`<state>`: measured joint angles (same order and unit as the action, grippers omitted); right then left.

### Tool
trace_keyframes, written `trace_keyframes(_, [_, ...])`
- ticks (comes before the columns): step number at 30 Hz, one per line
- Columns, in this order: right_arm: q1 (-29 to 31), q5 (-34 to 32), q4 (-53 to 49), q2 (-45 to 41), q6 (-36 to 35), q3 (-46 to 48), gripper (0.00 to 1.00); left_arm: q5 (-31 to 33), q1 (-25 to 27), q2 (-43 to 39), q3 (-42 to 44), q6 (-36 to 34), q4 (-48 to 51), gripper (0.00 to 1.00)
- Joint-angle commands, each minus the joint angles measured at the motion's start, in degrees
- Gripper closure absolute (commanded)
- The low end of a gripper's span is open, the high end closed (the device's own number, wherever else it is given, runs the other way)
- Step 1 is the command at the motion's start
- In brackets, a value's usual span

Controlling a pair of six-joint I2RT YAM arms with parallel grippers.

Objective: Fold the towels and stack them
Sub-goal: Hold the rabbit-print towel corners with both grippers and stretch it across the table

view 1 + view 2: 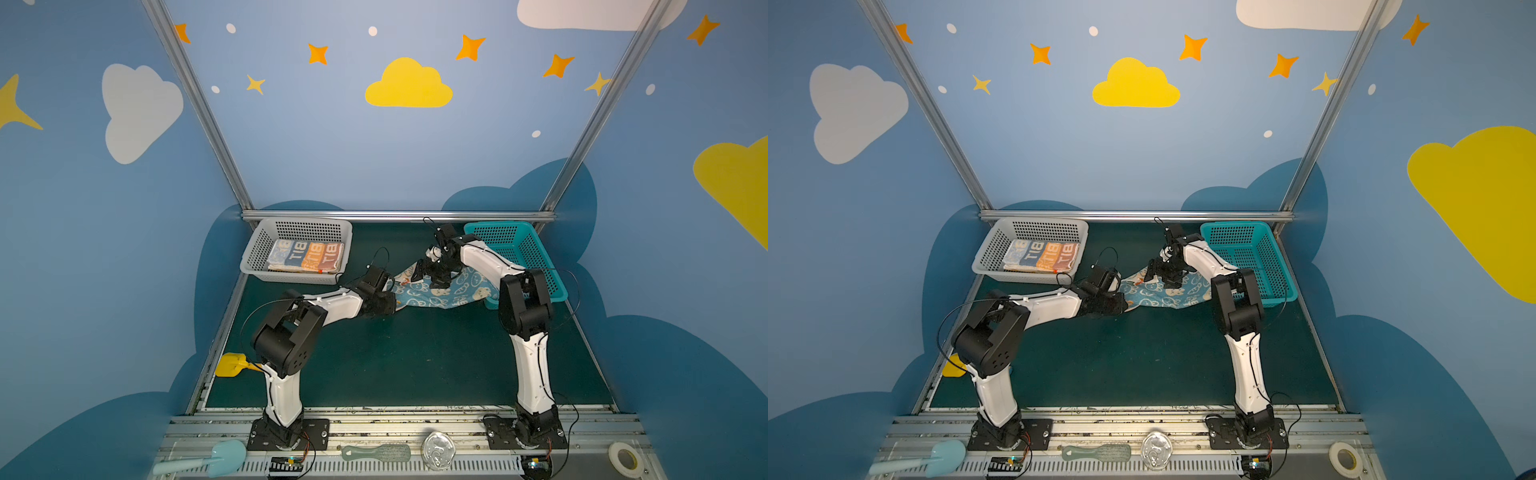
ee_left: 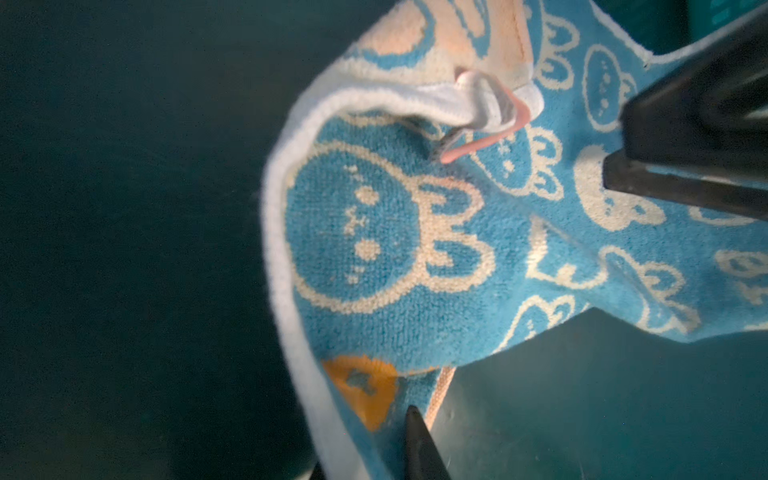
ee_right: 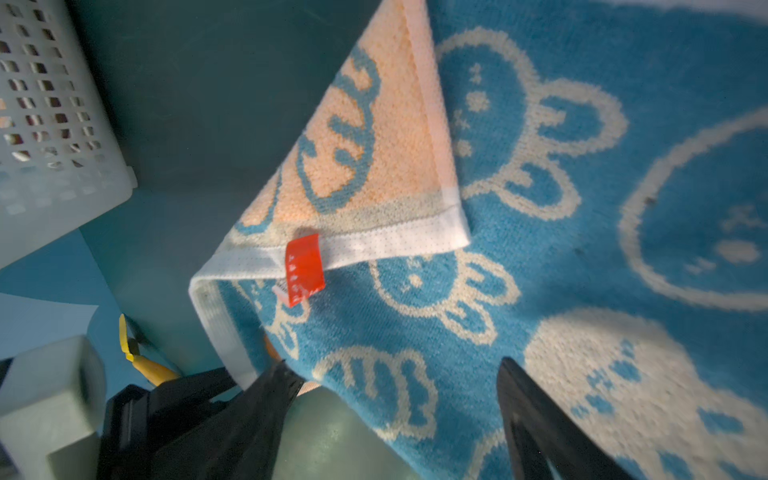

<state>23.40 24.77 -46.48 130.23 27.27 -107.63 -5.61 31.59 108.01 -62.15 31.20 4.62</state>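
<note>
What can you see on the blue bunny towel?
The blue bunny towel is soft, fuzzy terry cloth, sky blue with cream rabbit faces, an orange patch, a white hem and a small red tag. One corner is flipped over, showing a peach underside. It lies rumpled, not folded, on the dark green mat, its far end by the teal basket. The left gripper seems to pinch its hem; the open right gripper hovers over it.

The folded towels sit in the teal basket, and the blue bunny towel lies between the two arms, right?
No: the folded towels sit in the grey basket, not the teal basket, as both top views show. The blue bunny towel lies between the left arm and right arm.
</note>
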Motion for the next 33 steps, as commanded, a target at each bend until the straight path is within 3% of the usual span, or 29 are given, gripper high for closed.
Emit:
trace_keyframes(1, [-0.6,2.1,-1.2,2.6,0.4,-3.1,0.27,0.7,-0.4,-1.7,0.8,-0.8,0.5,0.81])
trace_keyframes(20, [-1.2,3.6,1.3,9.6,2.0,-8.8,0.59,-1.2,-0.6,-0.4,0.8,-0.5,0.2,0.96])
trace_keyframes(27, [-1.2,3.2,2.0,11.6,3.5,-10.1,0.77,-1.7,-0.6,-0.6,1.0,-0.8,0.3,0.97])
trace_keyframes(30, [-1.1,2.1,1.2,12.8,4.0,-11.7,0.79,-1.9,-0.6,-0.9,1.4,-0.9,0.2,0.97])
trace_keyframes(33, [-1.1,2.1,2.3,12.9,4.8,-11.8,0.74,-2.2,-0.6,-1.3,1.8,-0.9,0.0,0.97])
